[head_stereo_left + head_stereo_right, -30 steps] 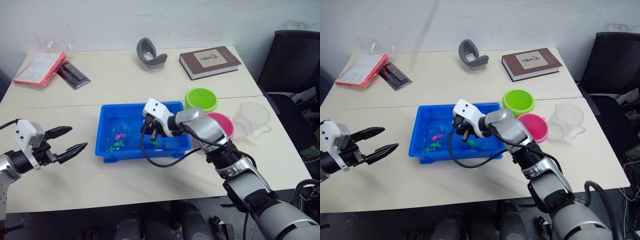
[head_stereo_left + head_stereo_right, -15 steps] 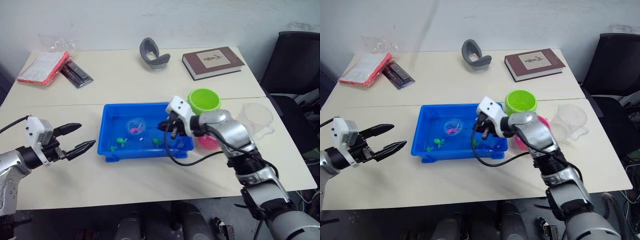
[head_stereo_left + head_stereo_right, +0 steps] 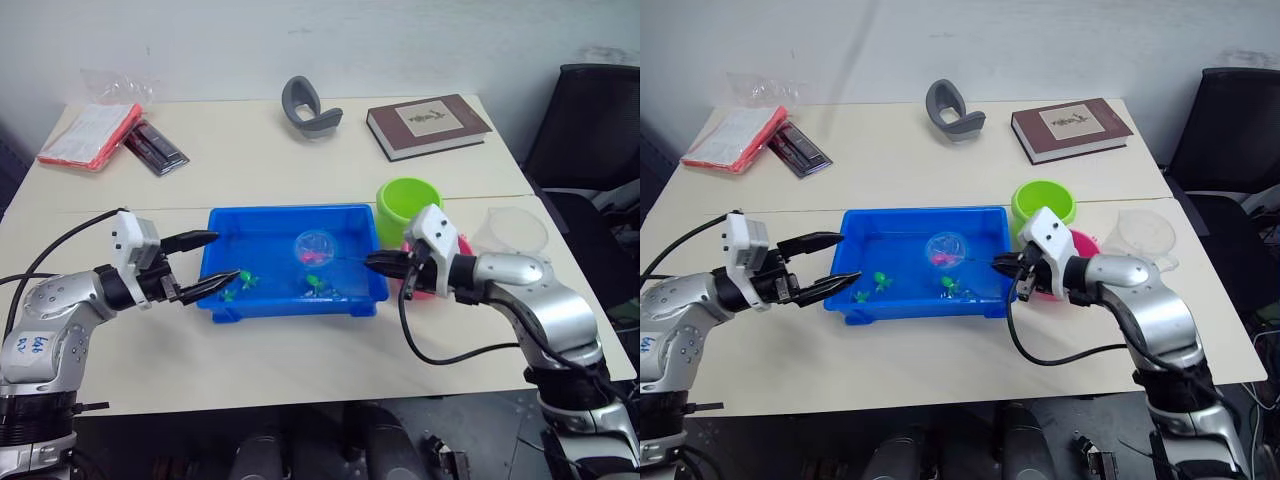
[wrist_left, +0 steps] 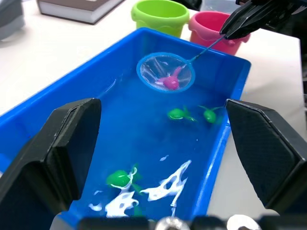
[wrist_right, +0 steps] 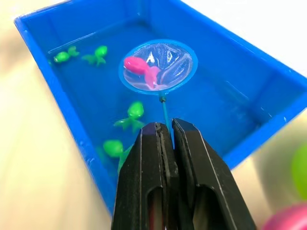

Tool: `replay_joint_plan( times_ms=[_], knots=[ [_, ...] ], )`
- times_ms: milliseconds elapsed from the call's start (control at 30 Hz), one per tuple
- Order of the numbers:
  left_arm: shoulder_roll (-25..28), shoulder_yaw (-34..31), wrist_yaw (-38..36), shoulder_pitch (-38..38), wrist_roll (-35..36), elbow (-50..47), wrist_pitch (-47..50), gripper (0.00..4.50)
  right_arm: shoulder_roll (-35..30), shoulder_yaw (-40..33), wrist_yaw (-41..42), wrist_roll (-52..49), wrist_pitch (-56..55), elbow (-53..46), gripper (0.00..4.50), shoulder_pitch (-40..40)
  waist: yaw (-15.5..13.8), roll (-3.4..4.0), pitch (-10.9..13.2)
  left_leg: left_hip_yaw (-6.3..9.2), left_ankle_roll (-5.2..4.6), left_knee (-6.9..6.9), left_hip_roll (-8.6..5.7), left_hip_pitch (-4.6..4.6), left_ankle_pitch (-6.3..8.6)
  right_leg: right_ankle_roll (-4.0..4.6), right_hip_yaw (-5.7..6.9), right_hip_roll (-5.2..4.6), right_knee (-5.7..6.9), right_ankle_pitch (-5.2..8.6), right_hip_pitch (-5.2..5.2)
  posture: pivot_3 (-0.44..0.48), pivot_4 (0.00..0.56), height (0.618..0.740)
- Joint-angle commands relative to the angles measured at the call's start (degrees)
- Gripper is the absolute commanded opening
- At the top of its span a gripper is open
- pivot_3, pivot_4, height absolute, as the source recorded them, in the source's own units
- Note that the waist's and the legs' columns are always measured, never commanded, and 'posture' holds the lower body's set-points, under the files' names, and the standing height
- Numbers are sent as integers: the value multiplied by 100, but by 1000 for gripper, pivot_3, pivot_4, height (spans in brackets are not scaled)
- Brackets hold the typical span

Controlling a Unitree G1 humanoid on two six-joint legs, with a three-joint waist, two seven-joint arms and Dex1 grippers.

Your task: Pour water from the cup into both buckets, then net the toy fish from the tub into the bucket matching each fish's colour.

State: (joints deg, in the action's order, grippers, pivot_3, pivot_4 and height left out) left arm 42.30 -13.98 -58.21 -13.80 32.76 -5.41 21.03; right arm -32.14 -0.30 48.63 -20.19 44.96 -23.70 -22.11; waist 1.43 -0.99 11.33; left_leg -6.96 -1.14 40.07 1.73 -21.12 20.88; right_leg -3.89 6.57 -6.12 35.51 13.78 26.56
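Note:
The blue tub [image 3: 290, 214] holds water and green toy fish [image 4: 180, 114] [image 4: 120, 178]. My right gripper [image 3: 370, 262] is shut on the thin handle of the net [image 3: 314, 245]. The net's hoop hangs over the middle of the tub with one pink toy fish [image 5: 136, 65] in its mesh. My left gripper [image 3: 226, 257] is open at the tub's left end, with nothing between its fingers. The lime green bucket [image 3: 408, 205] and the pink bucket [image 4: 213, 28] stand just right of the tub. My right wrist partly hides the pink bucket. The clear cup [image 3: 516, 231] stands further right.
At the back of the table lie a brown book [image 3: 428, 123], a grey curved object [image 3: 308, 105], a red packet [image 3: 88, 133] and a dark packet [image 3: 153, 147]. A black chair [image 3: 590, 110] stands off the table's right edge.
My right gripper has drawn back to the right, and the net now carries a pink fish over the tub's middle. My left gripper has come in to the tub's left end.

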Motion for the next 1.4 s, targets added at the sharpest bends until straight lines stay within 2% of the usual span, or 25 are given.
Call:
replay_joint_plan(
  times_ms=[33, 233, 433, 467, 567, 667, 833, 1000, 1233, 1400],
  knots=[
    [-69, 208, -250, -405, -27, 250, -143, 4438, -80, -910, -100, -593, -106, -825, 0, 379, -28, 0, 0, -1, -2, 1, -1, 1, -1, 0, -2, 12, 0, 0, -2, 0, 150, 740],
    [-237, 510, -518, -846, -89, 573, -240, 4438, -523, -2456, -226, -1263, -6, -1611, 0, 1342, -154, -1, -1, 0, -14, 4, -8, 3, -2, -10, -8, 14, -8, -6, -12, 0, 150, 740],
    [-459, 733, -668, -1143, -134, 687, -308, 4438, -858, -3597, -666, -1136, -159, -1685, 0, 2052, -171, -3, -1, -1, -16, 6, -9, 6, -3, -12, -12, 18, -7, -7, -17, 0, 150, 740],
    [-513, 783, -691, -1185, -130, 699, -318, 4438, -914, -3727, -589, -940, -386, -1671, 0, 2359, -175, -3, -2, -1, -15, 6, -8, 7, -4, -12, -13, 20, -7, -7, -17, 0, 150, 740],
    [-645, 874, -726, -1240, -158, 759, -366, 4438, -974, -3717, -466, -1, -1645, -1416, 0, 3196, -216, -3, -3, -2, -14, 4, -7, 8, -4, -12, -18, 30, -11, -7, -17, 0, 150, 740],
    [-730, 904, -705, -1241, -197, 794, -403, 4438, -879, -3541, -645, 718, -2842, -968, 0, 3572, -196, -4, -3, -16, -16, 5, -7, 13, -5, -21, -36, 37, -13, -12, -19, 0, 150, 740],
    [-832, 856, -615, -1168, -180, 813, -389, 4438, -678, -3317, -1115, 1733, -4516, -410, 0, 3888, -166, -3, -3, -16, -14, 0, -3, 51, -7, -22, -47, 45, -32, -13, -53, 0, 150, 740],
    [-804, 836, -614, -1095, -225, 883, -429, 4438, -829, -2936, -1560, 2886, -5936, -104, 0, 4062, -129, -2, -3, -12, -10, -8, 3, 92, -1, -20, -48, 46, -55, -11, -99, 0, 150, 740],
    [-844, 774, -495, -1051, -220, 951, -503, 4438, -1343, -2975, -3063, 5176, -7891, 578, 0, 4059, -132, -2, -3, -12, -8, -5, 1, 93, -1, -19, -62, 42, -54, -11, -101, 0, 150, 740],
    [-895, 805, -420, -955, -212, 830, -541, 4438, -1448, -2920, -4068, 6243, -8459, 965, 0, 4102, -133, -2, -4, -6, -5, -5, 3, 92, -2, -16, -74, 41, -55, -9, -102, 0, 150, 740]
  ],
)
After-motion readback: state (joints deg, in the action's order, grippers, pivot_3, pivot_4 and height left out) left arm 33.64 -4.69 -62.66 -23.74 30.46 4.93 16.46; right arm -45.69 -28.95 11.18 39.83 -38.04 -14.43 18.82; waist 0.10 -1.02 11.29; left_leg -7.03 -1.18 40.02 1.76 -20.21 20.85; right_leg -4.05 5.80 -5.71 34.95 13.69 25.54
